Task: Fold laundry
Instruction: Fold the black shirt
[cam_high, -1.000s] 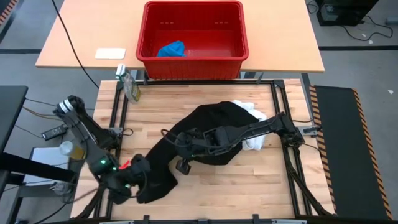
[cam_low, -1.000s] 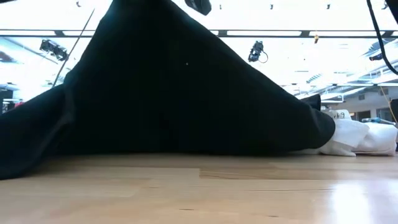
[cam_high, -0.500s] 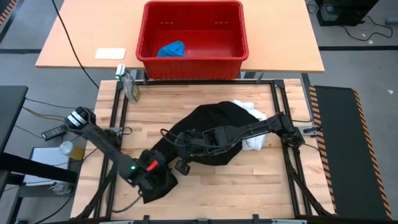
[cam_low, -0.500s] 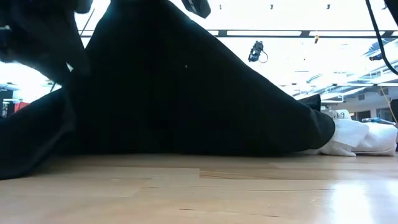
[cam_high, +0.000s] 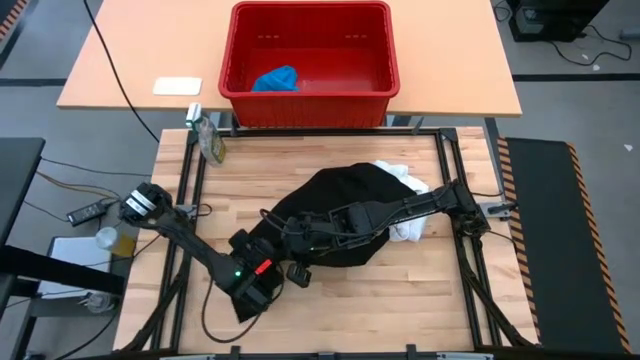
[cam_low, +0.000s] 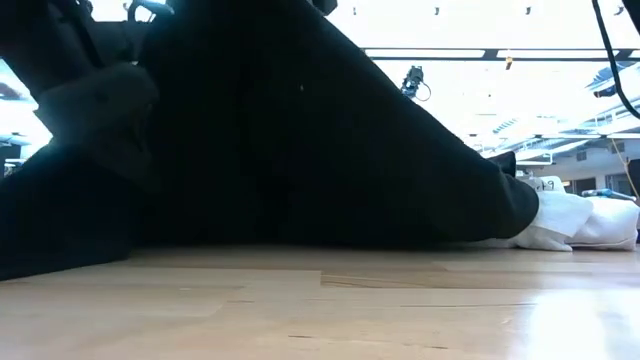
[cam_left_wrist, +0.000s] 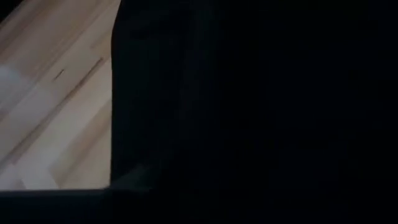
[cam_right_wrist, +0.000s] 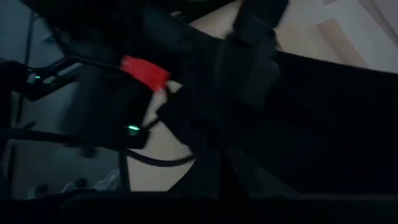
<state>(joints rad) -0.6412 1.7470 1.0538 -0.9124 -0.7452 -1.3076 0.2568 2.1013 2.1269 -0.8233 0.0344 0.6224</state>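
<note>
High view shows the left arm reaching from the table's left edge diagonally toward the near middle, its left gripper sunk into the near-left tail of the black garment; its fingers are still apart and closing on the cloth, though dark fabric covers them and fills the left wrist view. The right arm stretches high above the table from the right side across the garment, and the right gripper is at the cloth's raised left part with its fingers drawn together, seemingly pinching the black fabric, though the grip itself is hidden. The black garment is held up over the middle of the wooden table, its lower part resting there, and in the low view it rises like a dark tent. A white garment pokes out from under its right edge, touching it. A bright blue garment lies inside the red basket, which stands on a separate table beyond.
</note>
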